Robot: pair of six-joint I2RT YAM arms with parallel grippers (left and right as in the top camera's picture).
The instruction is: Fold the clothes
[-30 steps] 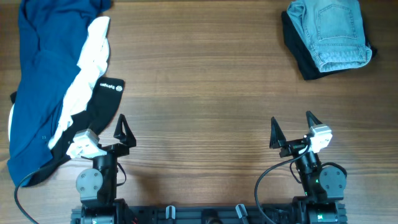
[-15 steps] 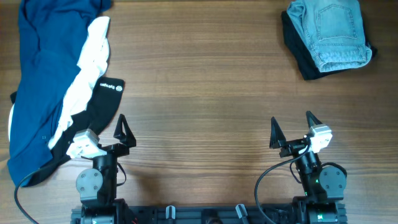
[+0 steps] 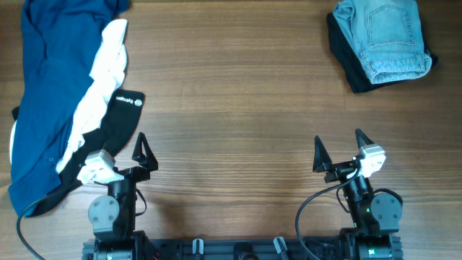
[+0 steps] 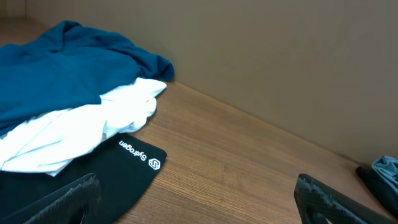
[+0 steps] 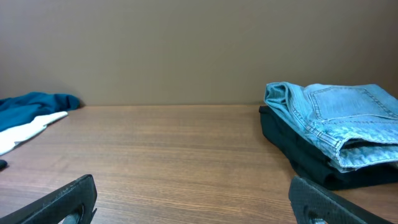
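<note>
A pile of unfolded clothes lies at the table's left: a blue garment [image 3: 43, 87], a white garment [image 3: 101, 79] and a black garment [image 3: 119, 119] with a white logo. They also show in the left wrist view: blue [image 4: 56, 68], white [image 4: 81, 127], black [image 4: 93, 174]. Folded light-blue jeans [image 3: 382, 36] sit on a folded black garment [image 3: 354, 68] at the far right, also in the right wrist view [image 5: 336, 124]. My left gripper [image 3: 124, 153] is open and empty next to the black garment. My right gripper [image 3: 339, 149] is open and empty near the front edge.
The wooden table [image 3: 231, 108] runs between the pile and the folded stack. A brown wall [image 5: 186, 50] stands behind the table. Cables run by the arm bases at the front edge.
</note>
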